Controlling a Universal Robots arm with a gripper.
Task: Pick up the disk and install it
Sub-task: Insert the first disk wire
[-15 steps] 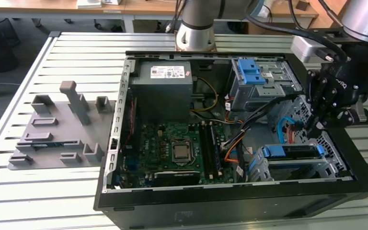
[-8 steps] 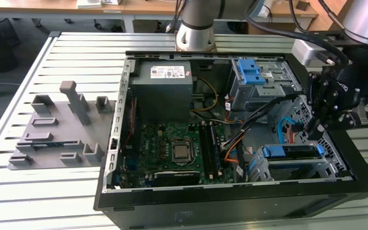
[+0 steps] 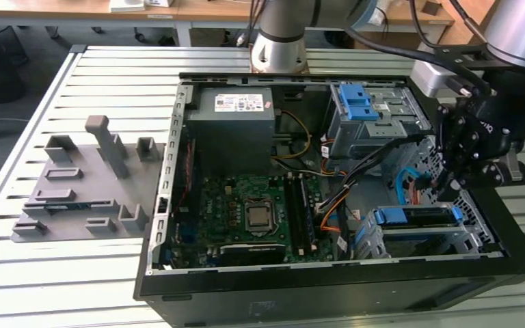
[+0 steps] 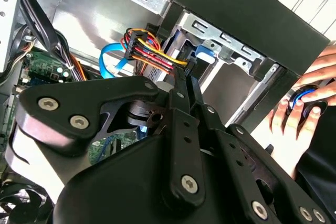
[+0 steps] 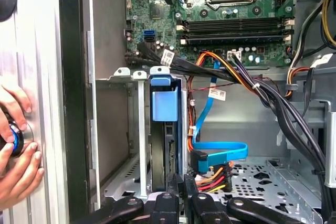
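Observation:
The disk (image 3: 415, 216) sits slotted in the lower metal drive cage (image 3: 426, 239) at the exterior view's right of the open computer case. Its blue end handle (image 5: 164, 103) faces the motherboard, and its grey edge (image 5: 169, 153) runs back between the cage walls. My gripper (image 3: 451, 193) hangs just above and behind the cage. Its black fingers (image 5: 167, 205) stand close together, nearly shut, with a connector between them, right behind the disk's rear end. Their tips (image 4: 185, 80) grip the connector with coloured wires (image 4: 152, 51).
A blue data cable (image 5: 220, 151) and black cable bundles (image 5: 273, 98) cross the case floor beside the cage. A person's hand (image 5: 16, 150) rests on a blue-ringed knob on the table outside the case wall. A grey fixture plate (image 3: 85, 191) lies at the exterior view's left.

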